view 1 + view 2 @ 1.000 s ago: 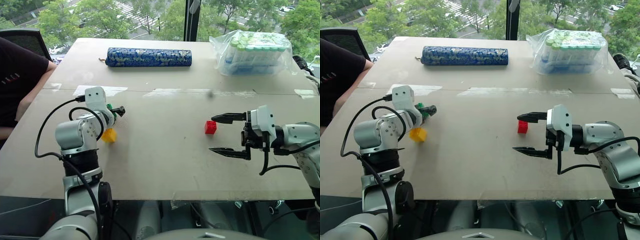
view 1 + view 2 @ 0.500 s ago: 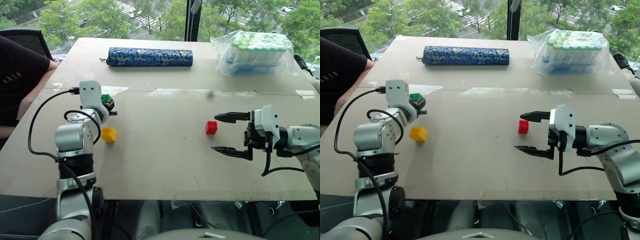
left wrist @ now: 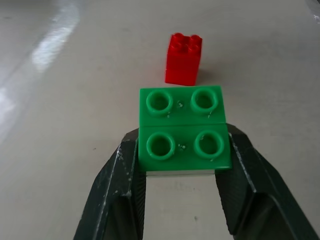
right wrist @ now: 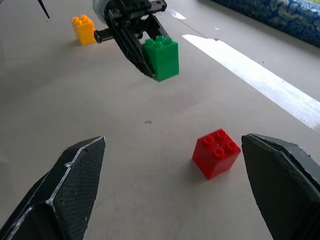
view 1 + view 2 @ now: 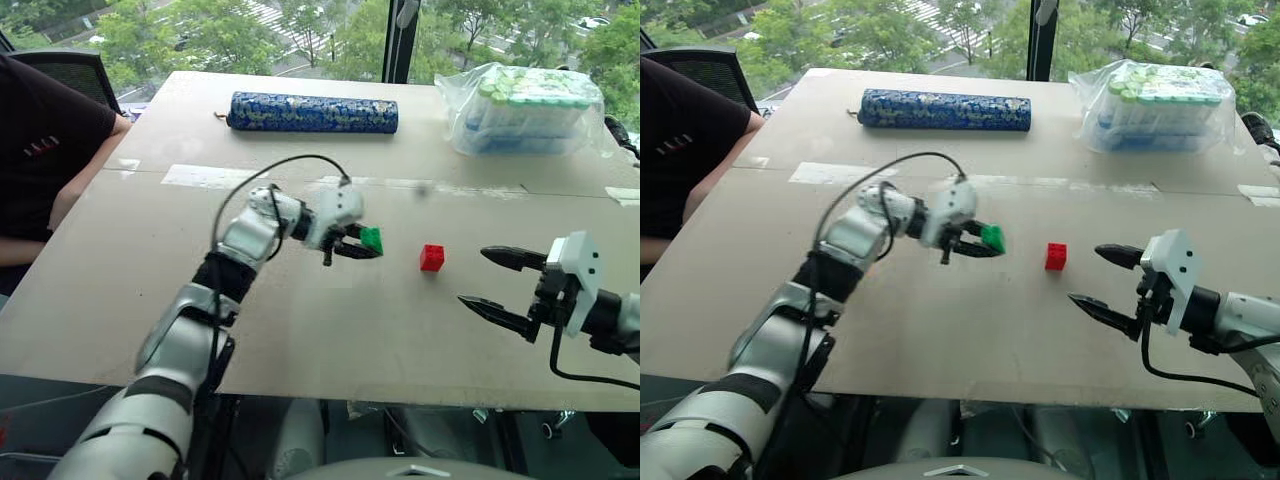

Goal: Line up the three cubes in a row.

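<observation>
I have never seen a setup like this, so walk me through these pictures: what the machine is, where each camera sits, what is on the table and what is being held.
This is a two-armed humanoid robot. Two pictures come from cameras in its head, looking down over the table. The other two come from a camera on each wrist, looking along that arm's jaws.

The left gripper is shut on the green brick, carrying it above the table close to the red brick, which sits on the surface. The right gripper hangs beside the red brick with its jaws wide apart, holding nothing. The yellow brick stands further off.

At the far edge lie a blue patterned roll and a plastic bag of tubes. A person sits at the side.
</observation>
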### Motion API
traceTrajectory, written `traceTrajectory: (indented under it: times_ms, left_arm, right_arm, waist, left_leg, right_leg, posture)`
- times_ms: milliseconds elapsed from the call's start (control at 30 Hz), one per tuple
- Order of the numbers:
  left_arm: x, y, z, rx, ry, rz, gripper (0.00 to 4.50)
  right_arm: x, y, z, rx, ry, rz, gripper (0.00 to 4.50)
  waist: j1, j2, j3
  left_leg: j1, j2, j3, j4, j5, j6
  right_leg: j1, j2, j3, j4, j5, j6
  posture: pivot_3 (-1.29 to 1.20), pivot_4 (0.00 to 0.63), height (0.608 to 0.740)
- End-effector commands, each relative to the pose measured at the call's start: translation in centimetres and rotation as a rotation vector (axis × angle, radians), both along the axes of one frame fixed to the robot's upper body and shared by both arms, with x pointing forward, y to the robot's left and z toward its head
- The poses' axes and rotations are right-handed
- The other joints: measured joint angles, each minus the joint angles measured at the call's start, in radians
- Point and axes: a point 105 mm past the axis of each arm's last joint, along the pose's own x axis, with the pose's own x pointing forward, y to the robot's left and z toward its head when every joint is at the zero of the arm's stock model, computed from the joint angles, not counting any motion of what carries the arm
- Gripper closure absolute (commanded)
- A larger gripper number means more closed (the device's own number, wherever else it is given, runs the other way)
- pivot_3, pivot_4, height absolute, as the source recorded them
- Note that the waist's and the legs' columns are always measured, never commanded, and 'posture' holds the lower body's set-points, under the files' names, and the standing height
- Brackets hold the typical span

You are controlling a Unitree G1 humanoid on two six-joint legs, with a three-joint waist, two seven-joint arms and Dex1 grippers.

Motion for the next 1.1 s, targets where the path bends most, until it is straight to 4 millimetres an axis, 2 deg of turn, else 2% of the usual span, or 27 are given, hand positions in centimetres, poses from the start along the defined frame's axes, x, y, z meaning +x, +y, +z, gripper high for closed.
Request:
traceTrajectory:
  times_ms: [33,167,500,967,1000,1100]
  left_arm:
    - [0.7,-0.7,0.8,0.036,-0.04,-0.041,3.2]
    - [0.6,-0.9,0.9,0.048,-0.016,-0.065,3.2]
    - [1.4,-0.2,0.4,0.104,-0.026,-0.035,3.2]
    - [1.3,-0.8,-0.1,0.134,-0.048,-0.081,3.2]
    - [1.3,-0.9,0.0,0.126,-0.047,-0.076,2.13]
    - [1.5,-0.9,0.2,0.116,-0.06,-0.072,0.79]
  right_arm:
    - [-0.6,-0.3,0.7,-0.004,-0.038,-0.031,0.0]
    - [-1.3,-1.1,-0.2,0.0,-0.02,-0.058,0.0]
    - [-1.0,-0.7,0.3,0.01,-0.057,-0.033,0.0]
    - [-1.0,-0.4,0.7,0.003,-0.094,-0.048,0.0]
    - [-1.1,-0.4,0.7,0.003,-0.095,-0.05,0.0]
    - [-1.1,-0.4,0.8,0.001,-0.097,-0.054,0.0]
  waist:
    - [-0.012,0.0,0.0]
    - [-0.021,0.001,0.0]
    - [-0.018,0.001,0.0]
    - [-0.017,0.001,0.0]
    - [-0.017,0.001,0.0]
    - [-0.018,0.001,0.0]
  left_leg:
    - [-0.001,0.0,-0.001,0.0,0.0,0.0]
    - [-0.003,0.0,-0.006,-0.001,0.0,0.0]
    - [-0.002,0.0,-0.006,0.0,0.0,0.0]
    - [-0.002,-0.001,-0.006,0.001,0.0,0.0]
    - [-0.002,0.0,-0.006,0.001,0.0,0.0]
    - [-0.002,0.0,-0.006,0.001,0.0,0.0]
  right_leg:
    - [0.0,0.0,0.0,-0.001,0.0,0.0]
    - [-0.001,0.001,-0.001,-0.003,0.0,0.0]
    - [0.0,0.001,-0.002,0.0,0.0,0.0]
    - [0.0,0.001,-0.002,0.0,0.0,0.0]
    - [0.0,0.001,-0.002,0.0,0.0,0.0]
    - [0.0,0.001,-0.002,0.0,0.0,0.0]
  posture:
    - [0.0,0.15,0.74]
    - [0.0,0.15,0.74]
    - [0.0,0.15,0.74]
    - [0.0,0.15,0.74]
    - [0.0,0.15,0.74]
    - [0.0,0.15,0.74]
